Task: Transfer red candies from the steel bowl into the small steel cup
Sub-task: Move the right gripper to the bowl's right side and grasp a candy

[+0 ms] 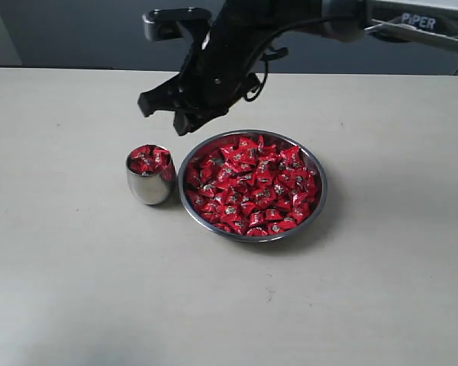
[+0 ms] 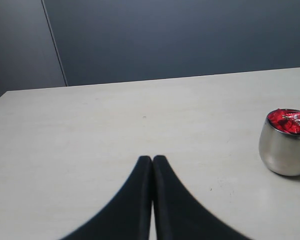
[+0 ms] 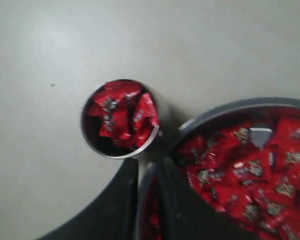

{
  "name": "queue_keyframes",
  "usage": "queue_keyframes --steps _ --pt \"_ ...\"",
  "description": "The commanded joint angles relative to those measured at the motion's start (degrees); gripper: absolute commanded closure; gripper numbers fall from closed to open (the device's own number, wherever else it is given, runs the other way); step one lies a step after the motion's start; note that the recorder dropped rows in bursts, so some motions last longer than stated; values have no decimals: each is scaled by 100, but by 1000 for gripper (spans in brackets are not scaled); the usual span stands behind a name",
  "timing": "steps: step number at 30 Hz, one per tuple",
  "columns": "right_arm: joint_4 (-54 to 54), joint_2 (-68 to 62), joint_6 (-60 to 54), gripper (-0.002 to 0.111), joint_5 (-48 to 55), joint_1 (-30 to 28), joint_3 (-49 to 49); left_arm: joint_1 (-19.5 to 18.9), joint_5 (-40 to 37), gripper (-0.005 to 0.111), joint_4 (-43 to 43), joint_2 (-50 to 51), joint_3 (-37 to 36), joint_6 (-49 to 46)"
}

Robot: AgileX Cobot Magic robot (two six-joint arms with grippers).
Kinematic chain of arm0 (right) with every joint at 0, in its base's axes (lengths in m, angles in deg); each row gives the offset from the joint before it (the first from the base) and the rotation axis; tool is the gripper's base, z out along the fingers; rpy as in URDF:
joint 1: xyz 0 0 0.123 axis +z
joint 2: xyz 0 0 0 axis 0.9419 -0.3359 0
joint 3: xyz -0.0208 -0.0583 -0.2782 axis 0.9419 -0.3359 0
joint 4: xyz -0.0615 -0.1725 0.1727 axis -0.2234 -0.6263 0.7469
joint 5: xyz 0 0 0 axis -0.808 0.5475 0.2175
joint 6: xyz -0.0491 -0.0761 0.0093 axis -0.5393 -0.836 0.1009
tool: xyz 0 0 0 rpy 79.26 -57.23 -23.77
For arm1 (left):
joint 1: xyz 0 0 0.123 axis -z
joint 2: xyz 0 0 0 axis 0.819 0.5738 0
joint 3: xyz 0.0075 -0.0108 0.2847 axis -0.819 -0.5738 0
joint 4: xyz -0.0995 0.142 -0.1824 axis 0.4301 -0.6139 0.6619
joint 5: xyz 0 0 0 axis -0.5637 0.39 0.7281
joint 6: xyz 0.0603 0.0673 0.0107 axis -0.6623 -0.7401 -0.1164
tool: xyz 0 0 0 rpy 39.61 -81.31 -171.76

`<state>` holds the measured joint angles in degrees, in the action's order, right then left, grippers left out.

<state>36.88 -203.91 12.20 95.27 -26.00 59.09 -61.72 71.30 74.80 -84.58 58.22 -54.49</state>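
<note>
Exterior view: shiny, silver-flecked red candies [image 1: 252,187]

Steel bowl [image 1: 252,239]: wide, shallow, shiny, upright, thin rim. Red candies [image 1: 252,183]: shiny red wrappers with small silver-white marks, heaped across bowl, hiding its floor. Small steel cup [image 1: 149,189]: polished, rounded, handleless, upright, just beside bowl, on its left in exterior view; contact between them unconfirmed. Cup filled near rim with same candies.

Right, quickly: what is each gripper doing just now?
Left gripper: closed, holding nothing.
Right gripper: jaws slightly apart, nothing clearly held.
</note>
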Motion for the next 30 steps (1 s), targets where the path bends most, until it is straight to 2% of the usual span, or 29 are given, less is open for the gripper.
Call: queue_keyframes --steps 1,7,12,18,30 --pt "-140 32 101 93 473 -622 34 -12 11 106 -11 -27 48 10" --pt "-85 21 232 93 565 -1304 -241 -12 11 106 -11 -27 48 10" --pt "131 5 232 93 421 -1641 -693 -12 11 106 -11 -27 48 10" --pt "331 -12 197 93 4 -1695 -1108 -12 11 106 -11 -27 48 10" --pt "734 -441 217 93 -116 -1695 -1118 -12 11 106 -11 -27 48 10"
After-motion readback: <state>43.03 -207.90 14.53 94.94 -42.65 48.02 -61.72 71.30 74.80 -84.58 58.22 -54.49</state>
